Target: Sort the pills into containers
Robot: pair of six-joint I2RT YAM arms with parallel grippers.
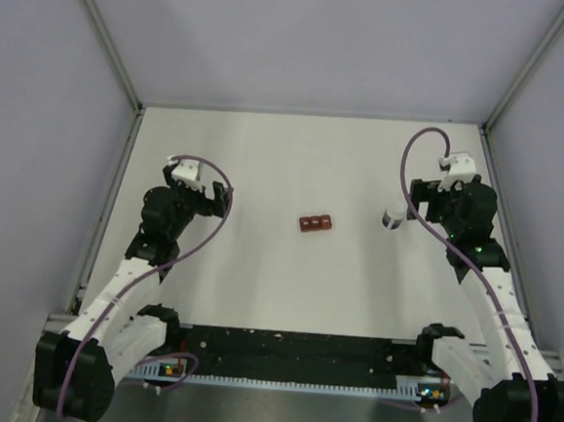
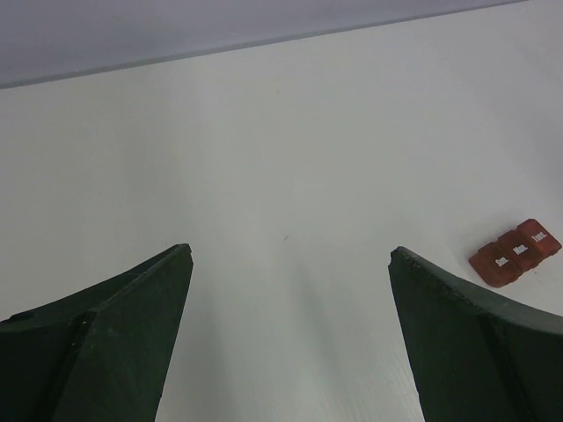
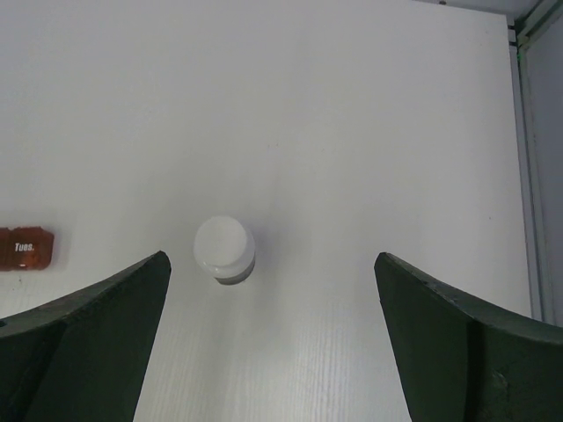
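Note:
The containers, a small dark red-brown strip of three joined compartments, lie near the table's middle. They show at the right edge of the left wrist view, and one end shows at the left edge of the right wrist view. A small white-capped bottle stands right of them, ahead of my right gripper and toward its left finger; the cap is on. No loose pills show. My left gripper is open and empty over bare table. In the top view the left gripper is left of the strip and the right gripper is beside the bottle.
Grey walls with metal rails enclose the white table on three sides. The right rail runs close to my right gripper. A dark strip lies along the near edge between the arm bases.

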